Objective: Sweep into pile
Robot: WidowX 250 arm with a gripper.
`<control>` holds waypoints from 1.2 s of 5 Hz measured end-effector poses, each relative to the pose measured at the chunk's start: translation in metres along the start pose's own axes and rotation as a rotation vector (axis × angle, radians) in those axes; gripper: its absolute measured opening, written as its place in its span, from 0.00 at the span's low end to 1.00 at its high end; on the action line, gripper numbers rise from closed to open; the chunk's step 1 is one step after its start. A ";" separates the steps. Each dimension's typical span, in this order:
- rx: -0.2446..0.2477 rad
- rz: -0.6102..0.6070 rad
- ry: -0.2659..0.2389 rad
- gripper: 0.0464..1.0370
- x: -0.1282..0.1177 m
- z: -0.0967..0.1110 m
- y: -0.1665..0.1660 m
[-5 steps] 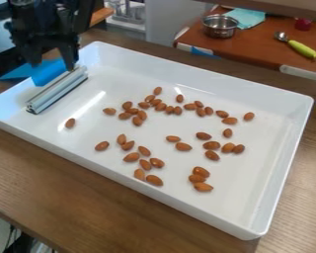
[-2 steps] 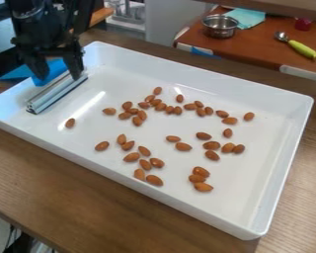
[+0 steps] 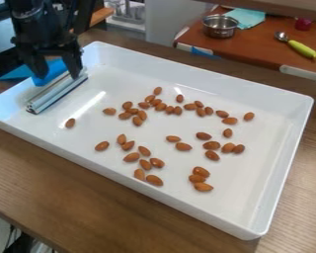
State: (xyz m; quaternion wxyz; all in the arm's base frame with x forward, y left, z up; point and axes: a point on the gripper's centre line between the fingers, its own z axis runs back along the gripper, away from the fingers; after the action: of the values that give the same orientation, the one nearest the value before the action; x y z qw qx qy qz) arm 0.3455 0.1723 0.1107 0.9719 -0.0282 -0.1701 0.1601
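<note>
The black gripper (image 3: pixel 59 75) hangs at the tray's upper left, its two fingers spread apart on either side of a blue handle (image 3: pixel 50 72). That handle belongs to a sweeper with a silvery metal bar (image 3: pixel 56 92), which lies along the left end of the white tray (image 3: pixel 187 207). Whether the fingers touch the handle I cannot tell. Several brown almonds are scattered over the tray's middle and right. One almond (image 3: pixel 70 123) lies alone near the bar, and a small cluster (image 3: pixel 197 178) sits toward the front right.
Raised white walls surround the tray, which stands on a brown wooden table (image 3: pixel 75 192). On another table behind are a metal pot (image 3: pixel 220 26), a teal cloth (image 3: pixel 246 18) and a spoon with a green handle (image 3: pixel 303 49).
Compared with the earliest frame, the gripper is lower and slightly to the right, around the blue handle. The almonds, sweeper and tray have kept their places.
</note>
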 end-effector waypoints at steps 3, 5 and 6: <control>0.042 -0.044 -0.001 0.57 0.000 -0.006 0.008; 0.062 -0.081 0.022 0.29 -0.018 -0.009 0.008; 0.063 -0.097 0.031 0.29 -0.028 -0.007 0.007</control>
State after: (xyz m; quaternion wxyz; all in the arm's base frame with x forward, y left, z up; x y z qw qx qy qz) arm 0.3214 0.1700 0.0944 0.9815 0.0083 -0.1510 0.1178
